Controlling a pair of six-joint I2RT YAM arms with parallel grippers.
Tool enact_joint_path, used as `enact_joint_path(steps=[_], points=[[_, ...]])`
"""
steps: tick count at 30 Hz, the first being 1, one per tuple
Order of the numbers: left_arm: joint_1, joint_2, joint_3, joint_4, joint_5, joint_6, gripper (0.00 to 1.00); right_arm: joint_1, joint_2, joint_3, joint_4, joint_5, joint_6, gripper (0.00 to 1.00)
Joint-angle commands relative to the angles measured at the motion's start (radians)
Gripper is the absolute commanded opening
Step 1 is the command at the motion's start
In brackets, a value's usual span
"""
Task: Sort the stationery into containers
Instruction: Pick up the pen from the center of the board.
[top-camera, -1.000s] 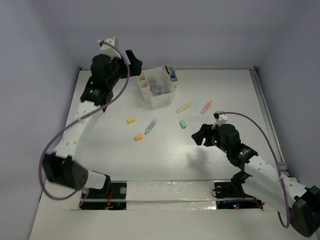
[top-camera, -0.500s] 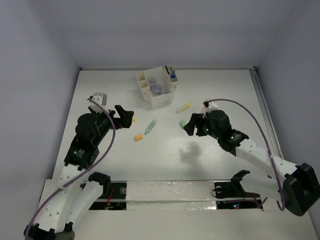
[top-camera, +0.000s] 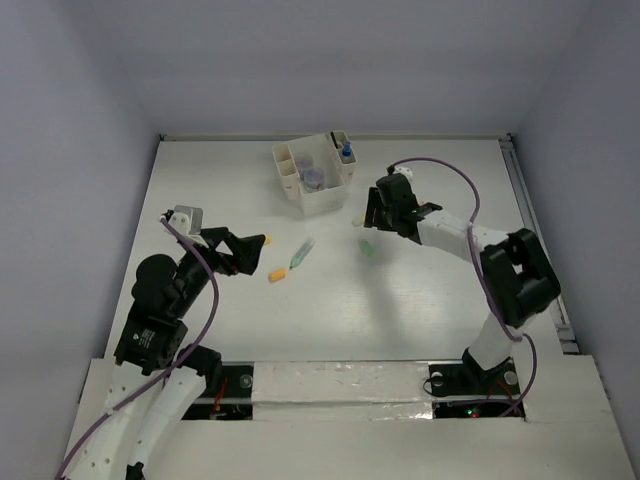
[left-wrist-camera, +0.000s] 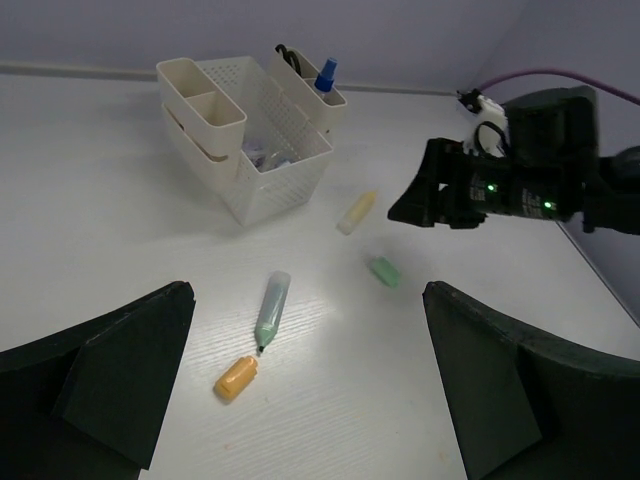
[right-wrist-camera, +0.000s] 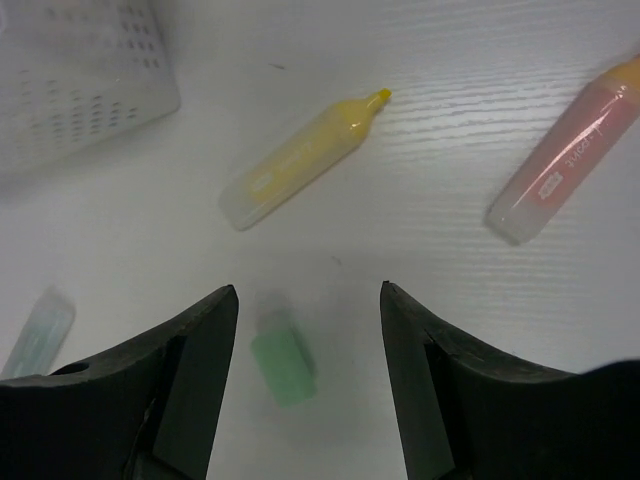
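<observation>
Green eraser (right-wrist-camera: 283, 368), yellow marker (right-wrist-camera: 303, 162), pink marker (right-wrist-camera: 566, 166) nearby

The left arm (top-camera: 150, 335) and the right arm (top-camera: 447, 233) are built of white links joined by bulky black housings. A purple cable (top-camera: 432, 160) loops along each. Black bases (top-camera: 190, 362) are bolted at the near edge of the table (top-camera: 400, 310). Small green lights (left-wrist-camera: 490, 187) glow on the right arm's black wrist. The fingers (left-wrist-camera: 110, 370) are broad dark wedges.

organizer (left-wrist-camera: 280, 190): cream-white, perforated | highlighter (right-wrist-camera: 300, 160): yellow | eraser (right-wrist-camera: 283, 367): green | cap (left-wrist-camera: 325, 75): blue | table (left-wrist-camera: 350, 400): white, wood-grained
</observation>
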Motion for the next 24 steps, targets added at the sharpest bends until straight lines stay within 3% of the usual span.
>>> enact_joint_path(steps=[1, 5, 9, 14, 20, 24], points=[[-0.022, 0.005, -0.001, 0.041, 0.040, 0.016, 0.99, -0.022, 0.082, 0.106, -0.041, 0.061, 0.021, 0.66], [-0.045, -0.007, -0.001, 0.038, 0.034, 0.019, 0.99, -0.043, 0.176, 0.189, -0.038, 0.025, 0.041, 0.81], [-0.072, -0.007, -0.001, 0.036, 0.031, 0.021, 0.99, -0.043, 0.265, 0.248, -0.032, 0.005, 0.063, 0.83], [-0.082, -0.002, 0.001, 0.033, 0.027, 0.022, 0.99, -0.052, 0.366, 0.331, -0.055, 0.011, 0.064, 0.82], [-0.091, -0.002, 0.002, 0.030, 0.020, 0.022, 0.99, -0.052, 0.426, 0.396, -0.086, 0.046, 0.049, 0.71], [-0.091, 0.002, 0.004, 0.029, 0.018, 0.024, 0.99, -0.052, 0.443, 0.417, -0.109, 0.066, 0.032, 0.68]])
